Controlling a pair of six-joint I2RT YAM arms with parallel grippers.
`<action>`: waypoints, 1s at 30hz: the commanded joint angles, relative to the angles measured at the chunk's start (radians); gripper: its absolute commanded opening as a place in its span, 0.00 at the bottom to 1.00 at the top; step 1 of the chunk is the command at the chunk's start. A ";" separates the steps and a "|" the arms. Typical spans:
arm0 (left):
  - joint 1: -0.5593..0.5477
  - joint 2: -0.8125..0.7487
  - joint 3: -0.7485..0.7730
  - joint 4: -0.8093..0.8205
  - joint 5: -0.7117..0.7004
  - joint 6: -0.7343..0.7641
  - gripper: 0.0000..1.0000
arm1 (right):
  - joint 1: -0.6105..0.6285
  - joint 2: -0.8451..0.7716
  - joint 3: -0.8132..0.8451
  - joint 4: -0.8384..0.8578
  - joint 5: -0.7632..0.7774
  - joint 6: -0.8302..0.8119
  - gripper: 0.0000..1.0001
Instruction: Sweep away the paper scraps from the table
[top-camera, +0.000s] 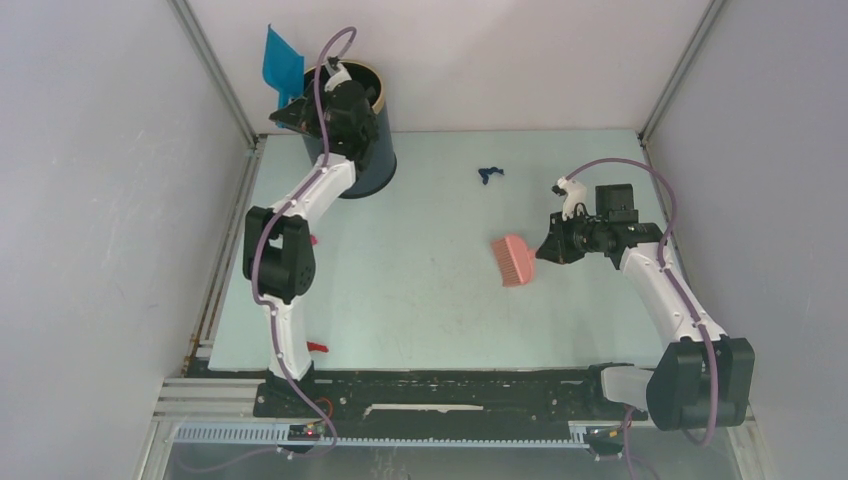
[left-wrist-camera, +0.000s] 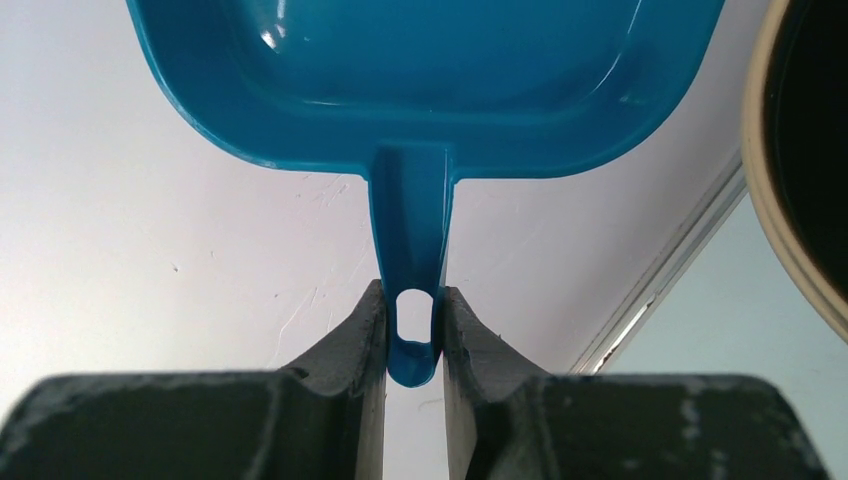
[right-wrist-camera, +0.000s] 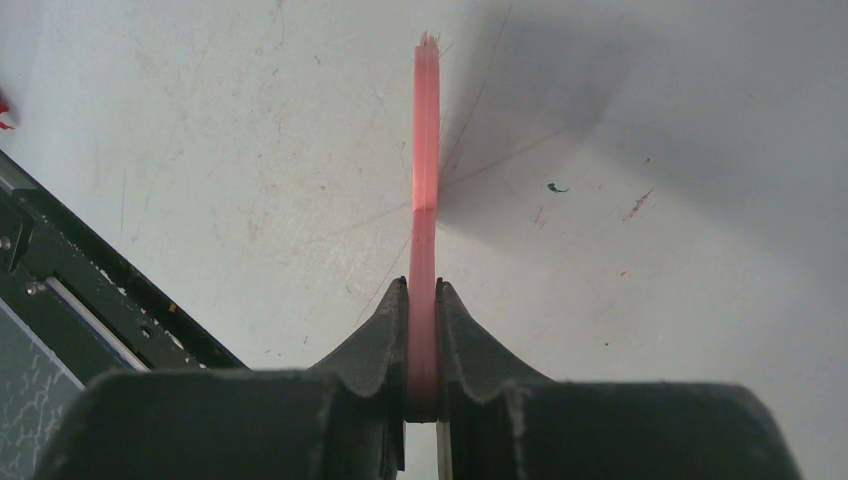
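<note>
Lying on the table (top-camera: 420, 300): a crumpled dark-blue scrap (top-camera: 490, 174), a red scrap (top-camera: 318, 347).

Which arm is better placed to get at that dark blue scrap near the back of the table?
Right. The right gripper is shut on the pink brush over the table, near the dark blue scrap. The left gripper holds the blue dustpan raised beside the black bin, farther off.

You have a glossy teal-blue plastic dustpan (left-wrist-camera: 420, 80), a salmon-pink flat hand brush (top-camera: 513, 260) and a pale mint-green flat table (top-camera: 420, 310) flecked with faint scuffs. One crumpled paper scrap (top-camera: 489, 174) is dark blue, and a smaller paper bit (top-camera: 318, 347) is red. The round black bin (top-camera: 382, 168) has a tan rim.
</note>
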 joint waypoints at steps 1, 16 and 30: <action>-0.045 -0.103 -0.013 0.090 -0.039 0.013 0.00 | 0.007 0.003 0.002 0.003 0.003 -0.016 0.00; -0.239 -0.354 -0.306 0.116 -0.144 -0.027 0.00 | -0.035 0.005 0.003 -0.003 -0.015 -0.015 0.00; -0.392 -0.654 -0.684 0.089 -0.190 -0.191 0.00 | 0.050 0.000 -0.011 0.027 -0.097 -0.006 0.00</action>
